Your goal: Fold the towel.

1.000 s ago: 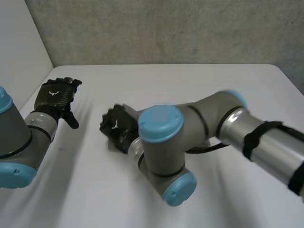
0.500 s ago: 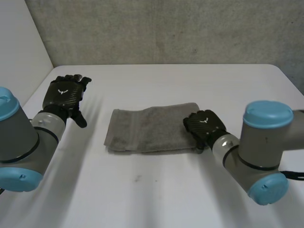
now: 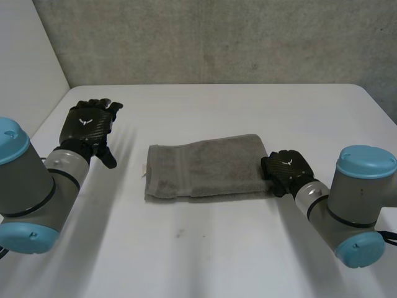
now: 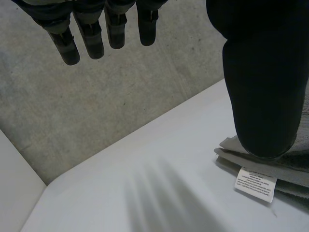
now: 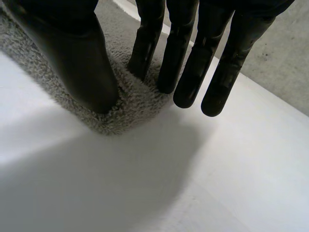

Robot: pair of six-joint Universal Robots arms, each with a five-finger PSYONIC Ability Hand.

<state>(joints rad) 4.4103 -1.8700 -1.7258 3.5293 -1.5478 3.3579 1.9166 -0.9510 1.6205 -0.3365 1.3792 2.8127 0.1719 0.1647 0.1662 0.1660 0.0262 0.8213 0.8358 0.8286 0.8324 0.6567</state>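
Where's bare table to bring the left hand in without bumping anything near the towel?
Free: the table strip between the left hand and the labelled end of the towel; the wide band on its near side; the band between it and the wall. Crowded: its other end, where the right hand sits.

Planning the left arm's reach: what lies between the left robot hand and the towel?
Only bare table separates the left robot hand from the towel, as the head view shows.

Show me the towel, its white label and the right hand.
towel (image 3: 208,167): head view, middle of the cloth.
white label (image 4: 255,184): left wrist view, centre of the tag.
right hand (image 3: 285,168): head view, back of the hand.
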